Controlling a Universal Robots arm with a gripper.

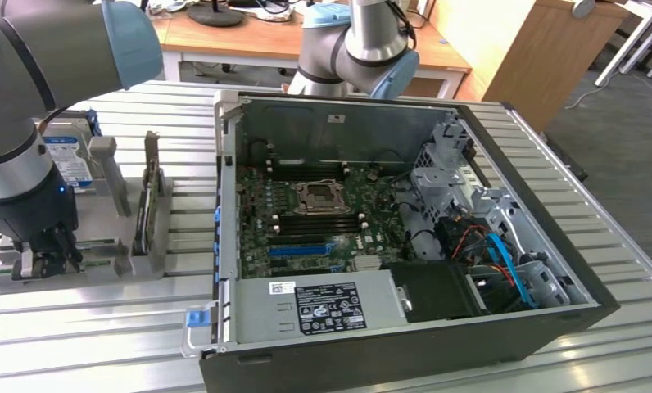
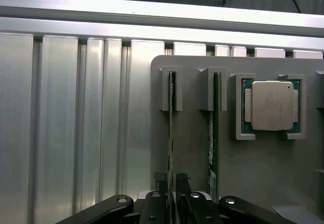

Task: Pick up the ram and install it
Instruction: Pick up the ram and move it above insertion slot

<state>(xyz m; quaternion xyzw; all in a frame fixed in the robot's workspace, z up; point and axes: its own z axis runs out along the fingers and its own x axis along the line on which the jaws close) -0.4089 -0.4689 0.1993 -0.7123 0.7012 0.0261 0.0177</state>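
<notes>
Ram (image 2: 170, 133) stood on edge in a slot of the grey holder (image 2: 195, 148). Its long axis ran straight out from the gripper (image 2: 171, 181), whose parted jaws straddled its near end, seemingly unclamped. A second stick (image 2: 214, 133) sat just beside, with the processor (image 2: 272, 105) beyond that.

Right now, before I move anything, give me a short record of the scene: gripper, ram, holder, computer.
gripper: low over the grey holder, lined up on the end of one ram stick
ram stick: on edge in its slot, not lifted
second ram stick: on edge in the next slot
processor: flat in its pocket beside the sticks
hard drive: standing in the holder
computer case: open, on the exterior view's right of the holder
</notes>
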